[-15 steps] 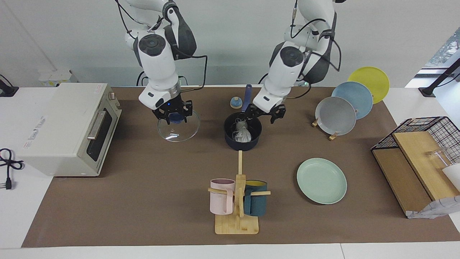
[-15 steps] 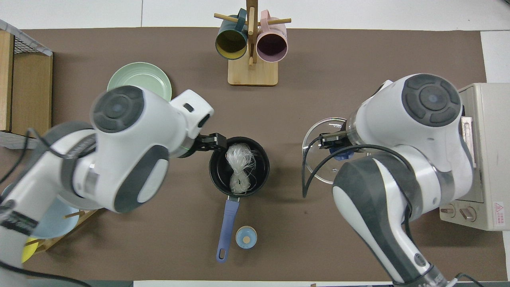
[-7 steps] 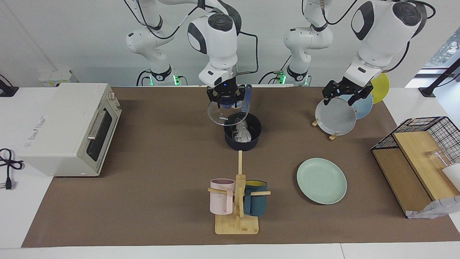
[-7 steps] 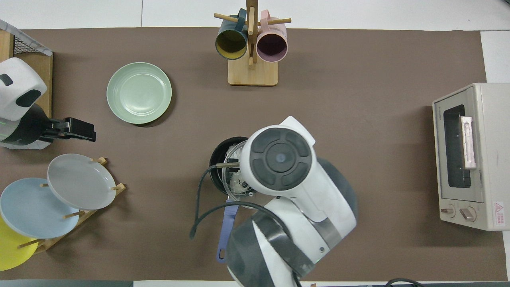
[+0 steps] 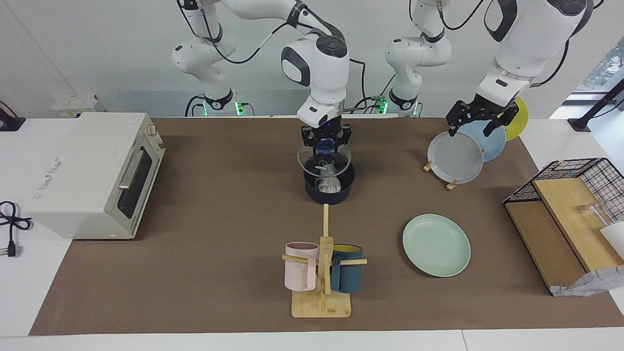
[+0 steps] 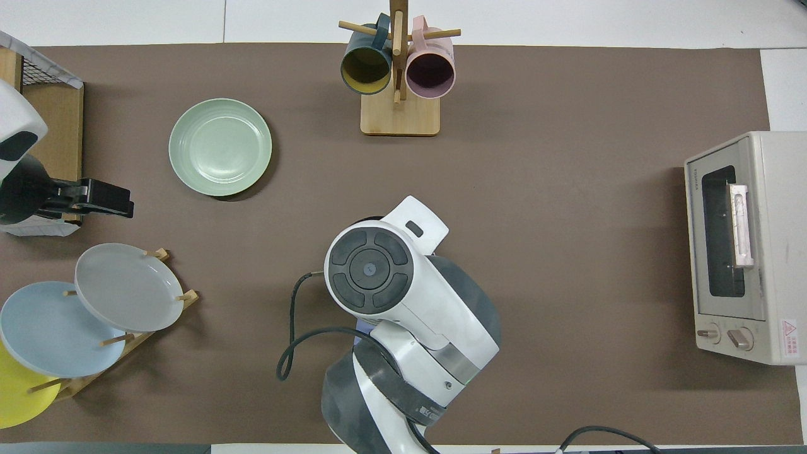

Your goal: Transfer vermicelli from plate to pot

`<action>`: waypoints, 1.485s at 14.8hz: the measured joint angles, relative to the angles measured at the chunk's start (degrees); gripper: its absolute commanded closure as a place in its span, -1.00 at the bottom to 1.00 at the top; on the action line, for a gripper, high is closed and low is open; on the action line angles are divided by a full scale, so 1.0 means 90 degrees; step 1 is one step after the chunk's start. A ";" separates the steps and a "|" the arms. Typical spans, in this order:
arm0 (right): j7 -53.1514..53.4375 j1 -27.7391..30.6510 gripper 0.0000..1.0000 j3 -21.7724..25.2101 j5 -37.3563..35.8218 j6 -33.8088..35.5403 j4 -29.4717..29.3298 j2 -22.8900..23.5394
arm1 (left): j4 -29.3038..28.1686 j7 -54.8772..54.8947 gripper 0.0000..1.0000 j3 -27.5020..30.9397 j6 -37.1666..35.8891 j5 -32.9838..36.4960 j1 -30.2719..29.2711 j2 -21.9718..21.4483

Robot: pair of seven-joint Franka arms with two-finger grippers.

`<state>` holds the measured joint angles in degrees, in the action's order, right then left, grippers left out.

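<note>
The vermicelli (image 5: 330,181) lies inside the dark navy pot (image 5: 327,195) in the middle of the table. My right gripper (image 5: 325,142) is shut on the blue knob of a clear glass lid (image 5: 311,163) and holds it just over the pot's rim. In the overhead view the right arm covers the pot. The mint-green plate (image 5: 436,245) (image 6: 220,147) lies bare, farther from the robots than the pot and toward the left arm's end. My left gripper (image 5: 480,119) (image 6: 104,198) is open and empty, raised beside the plate rack.
A toaster oven (image 5: 92,173) stands at the right arm's end. A wooden mug rack (image 5: 321,273) with a pink and a teal mug is farther out than the pot. Upright grey (image 5: 454,157), blue and yellow plates and a wire basket (image 5: 570,195) stand at the left arm's end.
My right gripper lifted the glass lid from beside the pot and brought it over the pot, lowering it. My left gripper left the pot and rose beside the plate rack.
</note>
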<state>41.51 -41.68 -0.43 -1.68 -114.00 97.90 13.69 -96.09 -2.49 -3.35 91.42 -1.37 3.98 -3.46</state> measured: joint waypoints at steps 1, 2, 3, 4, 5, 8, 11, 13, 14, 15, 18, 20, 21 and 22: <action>0.0000 0.0002 0.33 0.0007 0.0000 -0.0040 -0.0006 0.0027 | 0.0055 0.0000 -1.00 -0.0004 -0.0053 0.0000 0.0001 0.0037; 0.0000 -0.0003 0.33 0.0006 0.0000 -0.0068 -0.0019 0.0051 | 0.0147 0.0000 -1.00 -0.0013 -0.0177 0.0000 0.0003 0.0095; 0.0000 -0.0009 0.33 0.0005 -0.0001 -0.0085 -0.0026 0.0082 | 0.0284 0.0000 -1.00 -0.0023 -0.0343 0.0000 0.0005 0.0184; 0.0000 -0.0007 0.33 0.0007 -0.0001 -0.0109 -0.0031 0.0122 | 0.0486 0.0000 -1.00 -0.0032 -0.0541 0.0000 0.0006 0.0300; 0.0000 0.0001 0.33 0.0009 -0.0001 -0.0167 -0.0032 0.0158 | 0.0700 0.0000 -1.00 -0.0036 -0.0726 0.0000 0.0007 0.0416; 0.0012 0.0001 0.33 0.0012 0.0001 -0.0364 -0.0033 0.0241 | 0.1117 -0.0001 -1.00 -0.0035 -0.0906 0.0002 0.0005 0.0656; 0.0015 -0.0016 0.33 0.0010 0.0003 -0.0389 -0.0033 0.0325 | 0.1132 -0.0002 -1.00 -0.0020 -0.0849 0.0014 -0.0061 0.0716; 0.0015 -0.0024 0.33 0.0009 0.0003 -0.0414 -0.0033 0.0412 | 0.1063 -0.0002 -1.00 -0.0016 -0.0760 0.0015 -0.0127 0.0725; 0.0016 -0.0026 0.33 0.0008 0.0004 -0.0431 -0.0033 0.0441 | 0.1027 -0.0002 -1.00 -0.0018 -0.0747 0.0015 -0.0140 0.0725; 0.0018 -0.0026 0.33 0.0008 0.0005 -0.0451 -0.0033 0.0460 | 0.0989 -0.0002 -1.00 -0.0026 -0.0746 0.0015 -0.0141 0.0721; 0.0026 -0.0027 0.33 0.0008 0.0006 -0.0472 -0.0033 0.0476 | 0.0885 -0.0008 -1.00 -0.0066 -0.0745 0.0015 -0.0141 0.0697; 0.0122 -0.0031 0.33 0.0005 0.0006 -0.0489 -0.0033 0.0506 | 0.0880 -0.0008 -1.00 -0.0077 -0.0741 0.0015 -0.0141 0.0680; 0.0160 -0.0037 0.33 0.0005 0.0006 -0.0530 -0.0033 0.0534 | 0.0879 -0.0008 -1.00 -0.0079 -0.0739 0.0015 -0.0141 0.0663; 0.0182 -0.0043 0.33 0.0005 0.0006 -0.0582 -0.0033 0.0563 | 0.0879 -0.0008 -1.00 -0.0080 -0.0739 0.0015 -0.0141 0.0638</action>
<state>43.15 -42.07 -0.39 -1.63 -119.24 97.60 18.75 -88.18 -2.56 -4.07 84.77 -1.24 2.72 2.28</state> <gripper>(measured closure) 0.348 0.000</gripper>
